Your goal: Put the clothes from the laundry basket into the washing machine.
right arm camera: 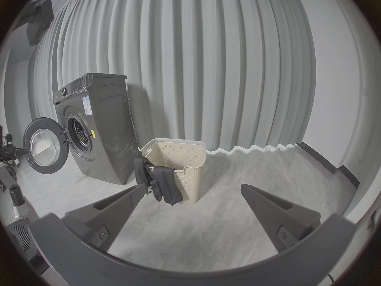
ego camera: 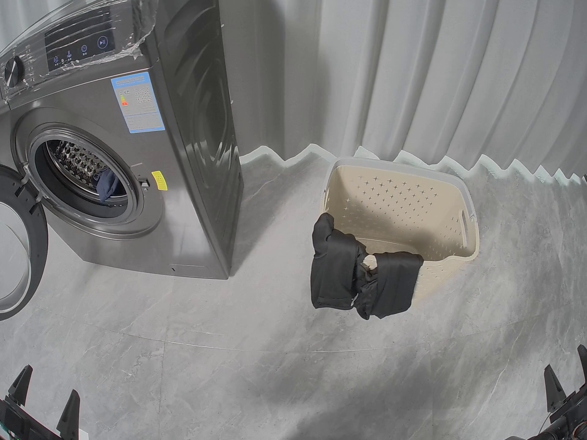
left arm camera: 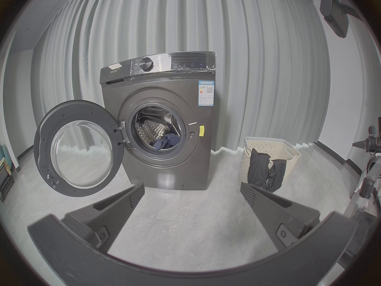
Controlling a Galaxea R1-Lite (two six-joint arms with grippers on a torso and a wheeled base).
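Down close, the left claw and right claw both gape wide with nothing in them, well apart over the floor. Further out, a dark garment hangs over the near rim of the basket, spilling down its outside. Left of that stands the washer, door swung open, a blue cloth at the drum's mouth, and the curtain behind.

Open floor separates washing machine from laundry basket; the swung-open door flanks the drum mouth.
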